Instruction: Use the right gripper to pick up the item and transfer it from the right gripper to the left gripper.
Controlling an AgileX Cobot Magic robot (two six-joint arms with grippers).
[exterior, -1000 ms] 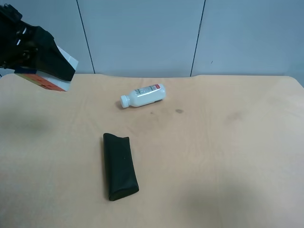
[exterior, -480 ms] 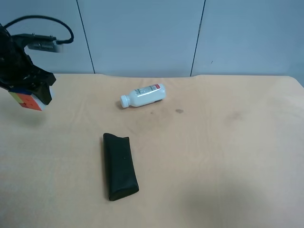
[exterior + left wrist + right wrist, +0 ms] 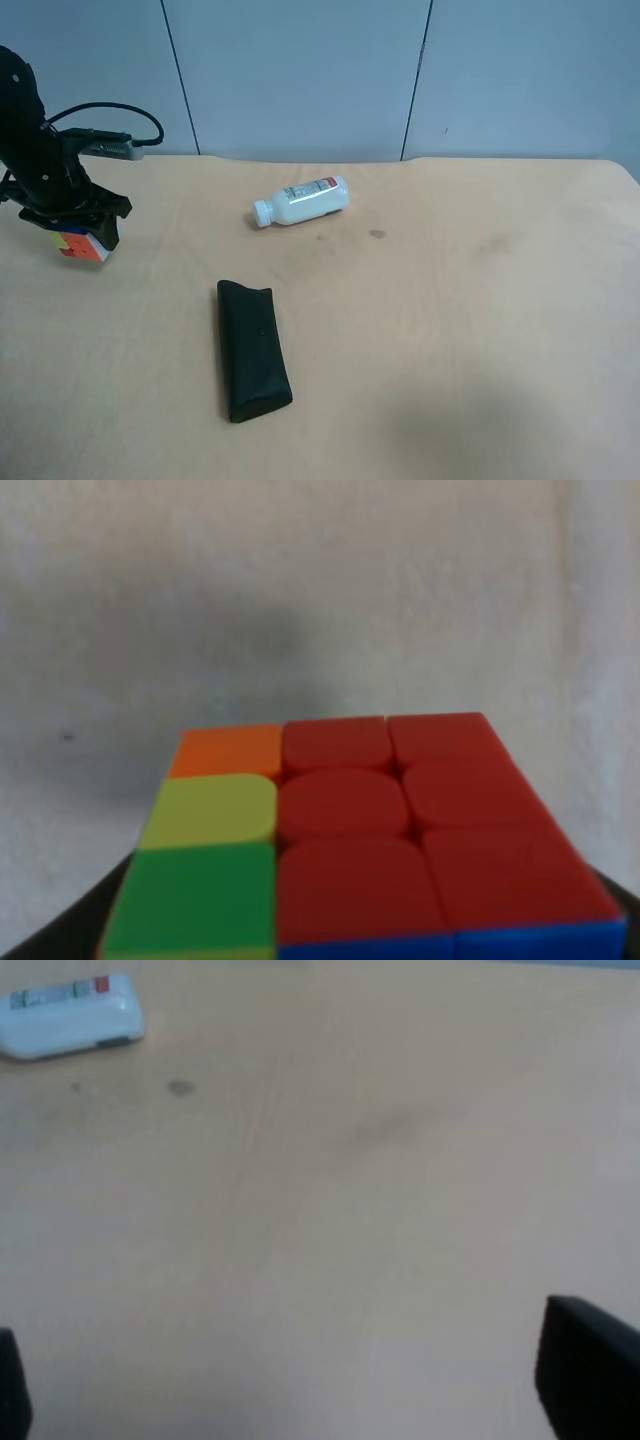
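The puzzle cube [image 3: 84, 246] is held in the black left gripper [image 3: 76, 224], on the arm at the exterior high view's left, low over the table's left side. The left wrist view shows the cube [image 3: 350, 840] close up: mostly red squares, with an orange, a yellow and a green square along one side and blue on an adjoining face. I cannot tell whether it touches the table. The right gripper [image 3: 300, 1385] is open and empty over bare table, with only its dark fingertips [image 3: 590, 1370] at the frame's edges. It is out of the exterior high view.
A white plastic bottle [image 3: 300, 201] lies on its side at the table's back middle; it also shows in the right wrist view [image 3: 68, 1015]. A long black pouch [image 3: 253, 348] lies at the front centre-left. A grey panelled wall stands behind the tan table [image 3: 480, 320].
The arm at the exterior high view's left has come down with the cube, from high near the camera to low over the table's left side. Bottle and pouch have not moved.
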